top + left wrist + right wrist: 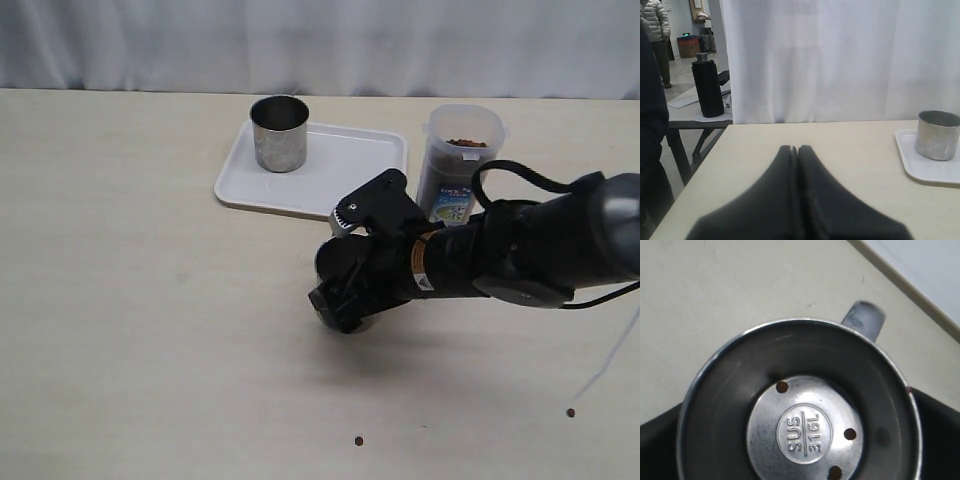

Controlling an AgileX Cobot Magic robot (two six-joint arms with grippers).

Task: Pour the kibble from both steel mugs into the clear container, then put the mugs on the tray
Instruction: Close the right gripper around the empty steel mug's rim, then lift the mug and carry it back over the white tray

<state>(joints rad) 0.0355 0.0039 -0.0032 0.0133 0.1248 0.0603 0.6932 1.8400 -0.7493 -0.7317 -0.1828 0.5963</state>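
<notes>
One steel mug stands upright on the white tray; the left wrist view shows the same mug on the tray. The other mug sits low over the table in front of the tray, mostly hidden in the exterior view. Three kibble pellets lie on its bottom. My right gripper is around it, with a black finger on either side of the mug. The clear container holds kibble. My left gripper is shut and empty, above the table.
Two stray pellets lie on the table near the front. The right arm and its cable pass close in front of the container. A white curtain hangs behind the table. Beyond the left edge stand a side table and a black flask.
</notes>
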